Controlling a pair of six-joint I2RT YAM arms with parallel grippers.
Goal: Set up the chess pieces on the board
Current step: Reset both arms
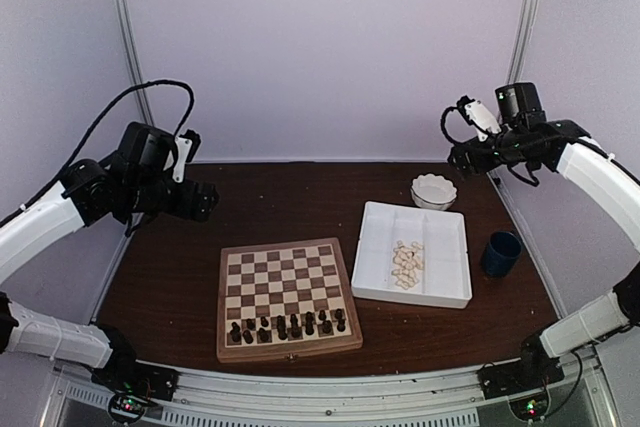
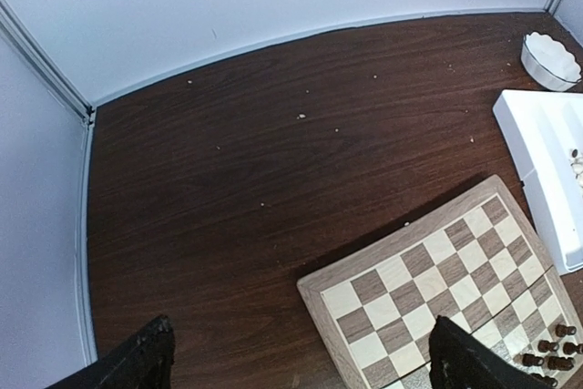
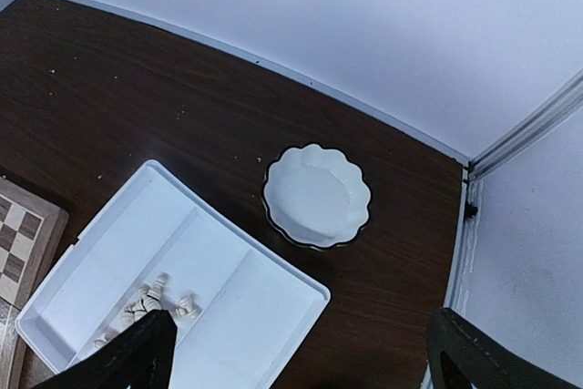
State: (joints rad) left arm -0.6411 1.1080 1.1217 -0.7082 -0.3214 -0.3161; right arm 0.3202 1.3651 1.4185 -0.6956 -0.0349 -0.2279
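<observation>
The checkered wooden board (image 1: 288, 296) lies at the near middle of the table, and its far corner shows in the left wrist view (image 2: 428, 289). Dark brown chess pieces (image 1: 288, 326) stand in two rows along its near edge. Cream chess pieces (image 1: 407, 263) lie heaped in the white divided tray (image 1: 385, 237); some show in the right wrist view (image 3: 155, 300). My left gripper (image 2: 301, 357) hangs open and empty high over the table's left side, by the board's far left corner. My right gripper (image 3: 296, 353) is open and empty, high at the back right over the tray's far end.
A white scalloped bowl (image 1: 433, 190) sits behind the tray, also in the right wrist view (image 3: 317, 196). A dark blue cup (image 1: 500, 253) stands to the tray's right. White walls and metal posts enclose the table on three sides.
</observation>
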